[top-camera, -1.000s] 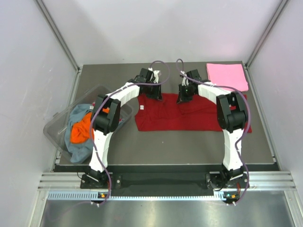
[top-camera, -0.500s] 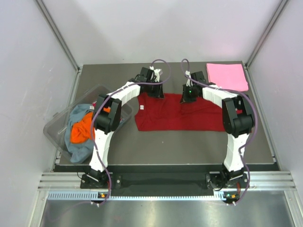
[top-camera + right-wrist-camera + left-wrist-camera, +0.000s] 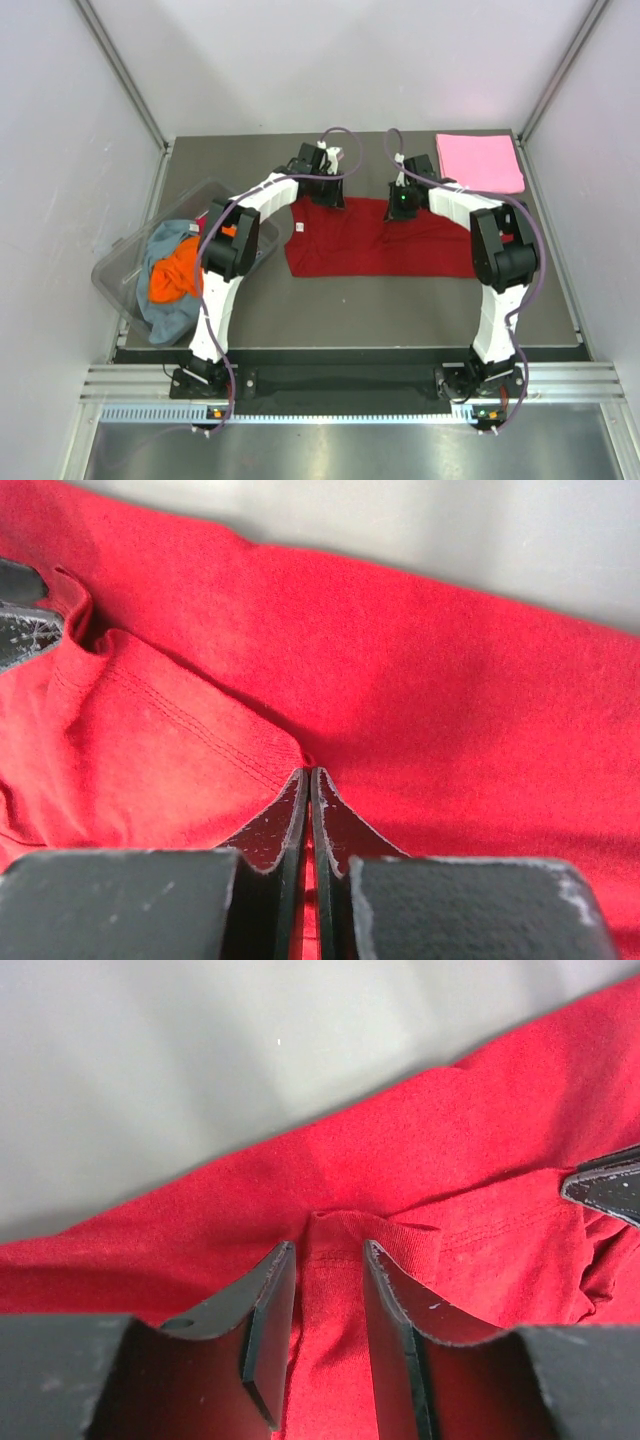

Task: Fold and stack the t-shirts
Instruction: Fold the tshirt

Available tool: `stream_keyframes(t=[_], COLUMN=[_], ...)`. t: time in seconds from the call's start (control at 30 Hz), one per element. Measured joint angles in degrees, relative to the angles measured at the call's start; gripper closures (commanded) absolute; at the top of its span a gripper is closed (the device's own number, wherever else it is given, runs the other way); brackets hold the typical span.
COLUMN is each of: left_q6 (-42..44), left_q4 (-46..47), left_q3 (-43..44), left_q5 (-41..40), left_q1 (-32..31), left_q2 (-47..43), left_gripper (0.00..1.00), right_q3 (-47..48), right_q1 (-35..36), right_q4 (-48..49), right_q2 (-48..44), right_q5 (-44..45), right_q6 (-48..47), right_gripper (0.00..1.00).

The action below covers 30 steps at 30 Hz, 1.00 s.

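Observation:
A dark red t-shirt [image 3: 370,245] lies spread across the middle of the table, its white neck label [image 3: 300,227] near its left end. My left gripper [image 3: 325,192] is at the shirt's far edge, partly open around a raised fold of red cloth [image 3: 330,1290] that fills the gap between its fingers. Down on the same far edge, further right, my right gripper [image 3: 401,207] is shut on a thin layer of the shirt [image 3: 450,700]. A folded light pink shirt [image 3: 480,161] lies at the far right corner. Orange [image 3: 170,275] and grey-blue [image 3: 165,315] shirts sit in the tub.
The clear plastic tub [image 3: 120,262] stands tilted at the table's left edge. Grey walls close in the table at the back and on both sides. The right arm's elbow [image 3: 500,255] hangs over the shirt's right end.
My right gripper has moved a little to the right and nearer with the cloth, and the shirt's right end no longer reaches past the right arm. The left gripper has stayed put.

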Motion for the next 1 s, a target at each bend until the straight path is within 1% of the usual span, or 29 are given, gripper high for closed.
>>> stream_keyframes(t=[0.33,0.4,0.5,0.53,0.6,0.63,0.83,1.0], left_q6=[0.31,0.31,0.24,0.28,0.15,0.20,-0.02,-0.24], left_q4=[0.04,0.13,0.17,0.17,0.15,0.11,0.04,-0.04], left_q3=[2.14,2.78,2.99,2.99,3.02,3.02,3.04,3.02], left_q5=[0.26,0.26,0.33,0.44,0.76,0.98,1.31,0.02], left_q1=[0.00,0.00,0.00,0.00,0.00,0.00,0.00,0.00], left_q2=[2.21,2.73,2.91,2.99,3.13,3.17,3.28,2.86], left_gripper=[0.63,0.65,0.76,0.83,0.92,1.00,1.00,1.00], right_q3=[-0.74,-0.74,-0.74,-0.74,-0.74,-0.74,-0.74,-0.74], right_q1=[0.00,0.00,0.00,0.00,0.00,0.00,0.00,0.00], right_q4=[0.28,0.28,0.26,0.26,0.28,0.26,0.28,0.39], right_q2=[-0.68,-0.72,-0.74,-0.74,-0.74,-0.74,-0.74,-1.60], right_q5=[0.11,0.11,0.09,0.09,0.07,0.07,0.07,0.28], right_q6=[0.26,0.28,0.26,0.26,0.26,0.26,0.31,0.44], right_gripper=[1.00,1.00,1.00,1.00,1.00,1.00,1.00,1.00])
